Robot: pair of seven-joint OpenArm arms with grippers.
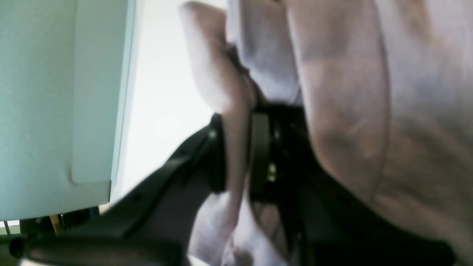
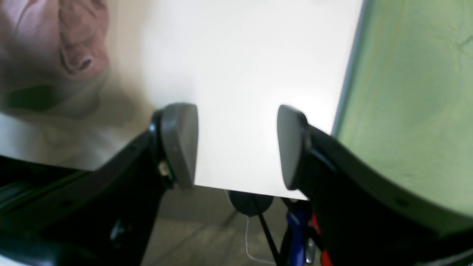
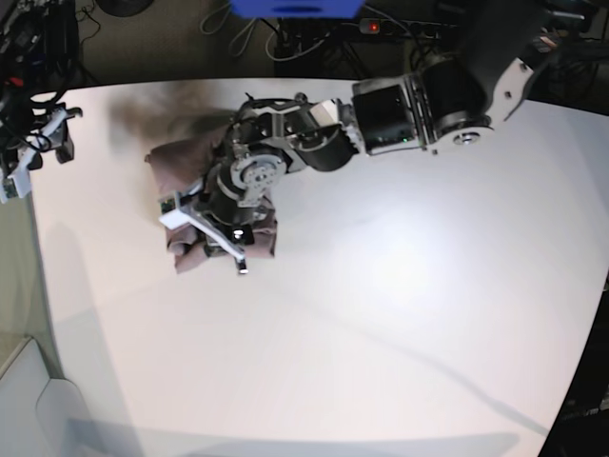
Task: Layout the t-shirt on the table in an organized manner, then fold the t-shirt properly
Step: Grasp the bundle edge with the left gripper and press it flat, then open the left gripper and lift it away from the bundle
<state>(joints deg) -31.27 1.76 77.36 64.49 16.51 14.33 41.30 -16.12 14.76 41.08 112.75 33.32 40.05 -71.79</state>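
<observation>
The mauve t-shirt (image 3: 177, 160) lies bunched in a heap on the white table (image 3: 381, 314), toward its back left. My left arm reaches across from the back right, and its wrist covers the heap's middle. In the left wrist view, my left gripper (image 1: 238, 155) is shut on a fold of the t-shirt (image 1: 347, 92), with cloth pinched between the black fingers (image 1: 260, 155). My right gripper (image 2: 236, 146) hangs open over bare table (image 2: 240, 55) near its left edge, nothing between its pads. The t-shirt (image 2: 79, 40) shows at that view's top left, apart from the gripper.
My right arm (image 3: 38, 143) sits at the table's far left edge. Cables and a power strip (image 3: 381, 27) lie on the floor behind the table. A green surface (image 2: 406, 92) lies beyond the table edge. A pale panel (image 1: 55, 111) fills the left wrist view's left side.
</observation>
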